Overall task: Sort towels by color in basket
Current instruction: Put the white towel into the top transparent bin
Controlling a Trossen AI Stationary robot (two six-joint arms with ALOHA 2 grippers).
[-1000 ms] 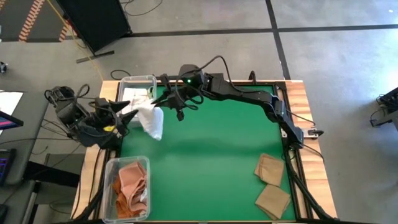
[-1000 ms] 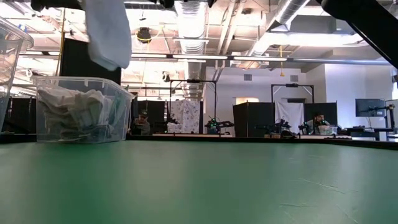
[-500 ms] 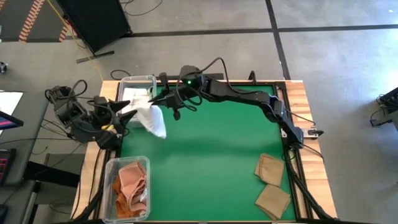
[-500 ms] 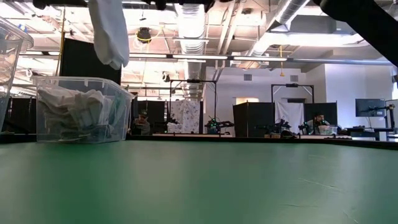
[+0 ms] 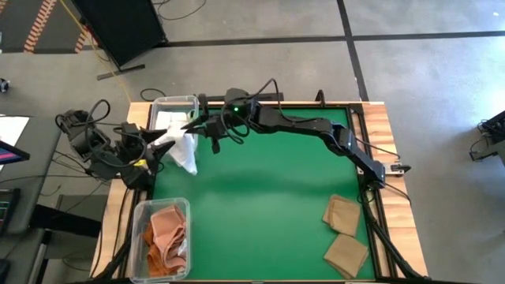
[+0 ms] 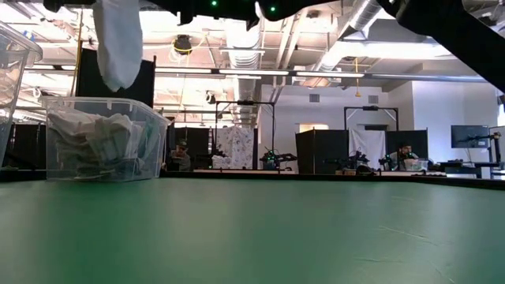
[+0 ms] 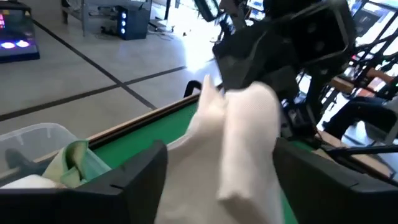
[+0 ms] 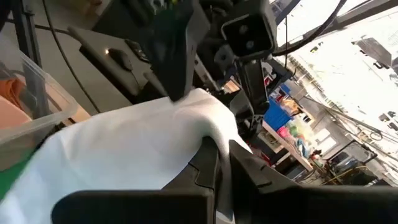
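- Left gripper [image 5: 162, 147], at the frame's left, is closing around the white towel [image 5: 185, 150].
- The towel has moved left, nearer the upper-left bin [image 5: 175, 102], and hangs shorter.
- Right gripper [image 5: 192, 126] clamps its corner.

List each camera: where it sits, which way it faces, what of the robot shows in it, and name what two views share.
High view: above the table, facing straight down; both arms show, only the right one holding a white towel beside the far clear bin.
Low view: at tabletop height, facing level into the room; arms overhead.
Left wrist view: on the left arm, facing past its left gripper.
Right wrist view: on the right arm, facing past its right gripper.
Shared: all four show the white towel.
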